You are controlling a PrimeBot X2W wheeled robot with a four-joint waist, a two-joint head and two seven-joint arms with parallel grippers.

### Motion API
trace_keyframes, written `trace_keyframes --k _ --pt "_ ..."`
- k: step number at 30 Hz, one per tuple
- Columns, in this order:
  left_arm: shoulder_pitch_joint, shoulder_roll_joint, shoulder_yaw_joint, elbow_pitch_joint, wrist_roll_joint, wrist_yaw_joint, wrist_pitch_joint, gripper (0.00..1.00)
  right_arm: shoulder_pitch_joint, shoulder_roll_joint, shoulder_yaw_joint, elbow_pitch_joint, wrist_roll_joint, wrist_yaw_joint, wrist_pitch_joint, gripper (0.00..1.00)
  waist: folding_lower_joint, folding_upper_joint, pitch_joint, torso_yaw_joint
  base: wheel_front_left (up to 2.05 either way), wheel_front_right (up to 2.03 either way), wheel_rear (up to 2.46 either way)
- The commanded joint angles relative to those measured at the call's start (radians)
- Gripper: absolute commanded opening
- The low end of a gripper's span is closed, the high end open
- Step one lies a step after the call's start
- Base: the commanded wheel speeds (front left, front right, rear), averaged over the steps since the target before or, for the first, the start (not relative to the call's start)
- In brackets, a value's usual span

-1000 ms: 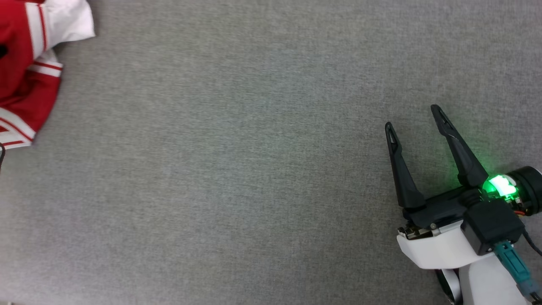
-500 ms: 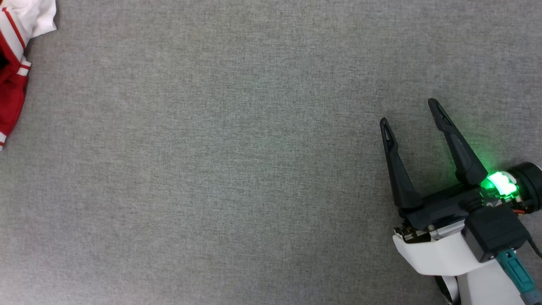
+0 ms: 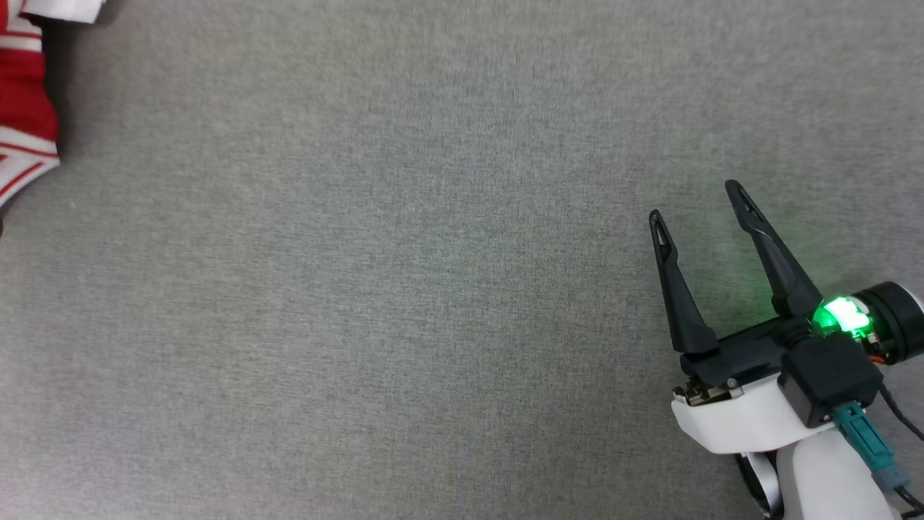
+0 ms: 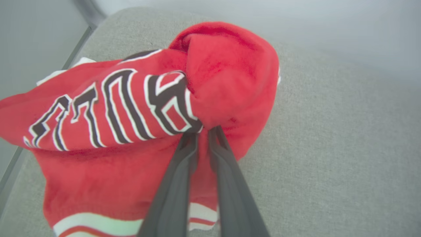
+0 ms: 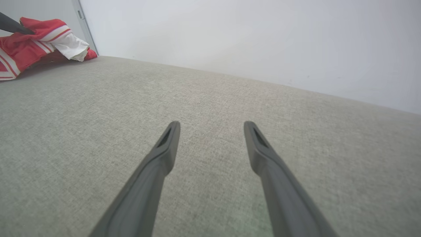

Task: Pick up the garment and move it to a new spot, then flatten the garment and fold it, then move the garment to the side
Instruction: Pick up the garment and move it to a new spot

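dark white-outlined block letters (image 4: 125, 105) on red garment (image 4: 230, 75), crumpled, word unreadable

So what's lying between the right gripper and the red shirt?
Nothing. In the head view the grey fabric surface runs bare from the right gripper to the garment at the far left edge.

**Right gripper (image 3: 694, 200) and left gripper (image 4: 204, 131): outward build**

Each gripper is fitted with two long, dark, tapering fingers (image 3: 678, 296); on the right pair a narrow slot is cut near each tip. The right fingers are carried on a black cross-body (image 3: 743, 355), behind which a glossy white shell (image 3: 743, 426) is mounted. A bright green lamp (image 3: 837, 315) is seen beside a black cylindrical housing (image 3: 894, 318). A black box-shaped module (image 3: 826, 379) is set against the shell, and a teal connector (image 3: 863, 440) and a thin dark cable (image 3: 902, 417) are led from it. A small metal fitting (image 3: 704, 393) is exposed at the shell's front edge.
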Motion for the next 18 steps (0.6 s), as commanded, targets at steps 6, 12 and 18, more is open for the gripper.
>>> trace_keyframes --k 6,12,18 --pt "0.024 0.064 -0.053 -0.173 0.007 0.001 -0.148 0.0 0.005 -0.002 -0.018 0.043 0.051 -0.001 -0.002 1.0 -0.0001 0.0 -0.164 -0.013 0.0 0.0 0.0" --pt "0.042 0.081 -0.145 -0.356 0.008 0.001 -0.203 0.0 0.017 -0.002 -0.063 0.077 0.096 -0.001 -0.002 1.0 -0.0001 0.0 -0.278 -0.025 0.0 0.0 0.0" --pt "0.058 0.009 -0.245 -0.471 0.051 0.004 -0.202 0.0 0.033 -0.002 -0.124 0.094 0.133 -0.001 -0.002 1.0 -0.0001 0.0 -0.362 -0.05 0.0 0.0 0.0"
